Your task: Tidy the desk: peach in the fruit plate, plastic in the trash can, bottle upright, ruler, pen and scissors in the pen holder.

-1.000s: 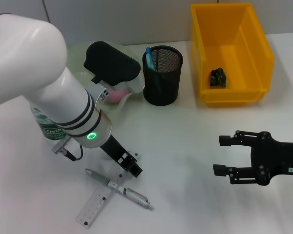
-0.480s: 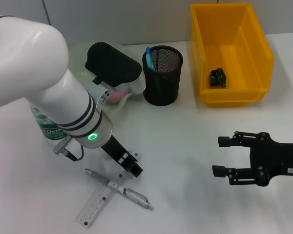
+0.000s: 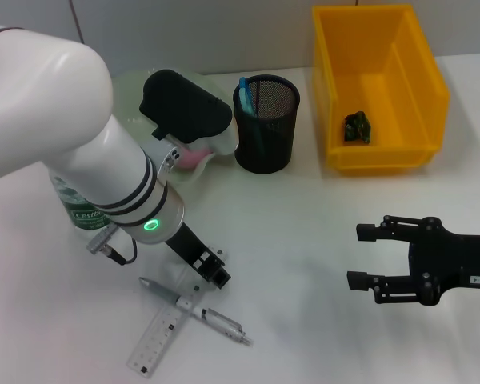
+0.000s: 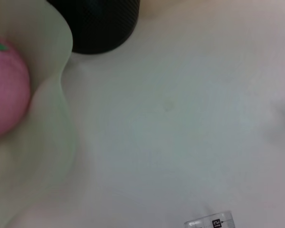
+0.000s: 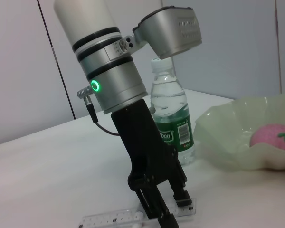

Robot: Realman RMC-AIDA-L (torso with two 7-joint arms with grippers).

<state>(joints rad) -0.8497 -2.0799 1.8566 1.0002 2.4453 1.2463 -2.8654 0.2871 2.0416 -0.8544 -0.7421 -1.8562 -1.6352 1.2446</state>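
White desk, grey wall behind. Left gripper: lowered near the front-left, jaws parted over the clear ruler; a pen lies under that ruler. Right gripper: idle near the right edge, released, holding nothing. Peach in the pale green plate; bottle upright beside it. Black mesh holder and yellow bin along the back edge.

Clear ruler flat on my desk, grey pen lying under it. Peach in plate. Bottle upright. Green plastic binned.
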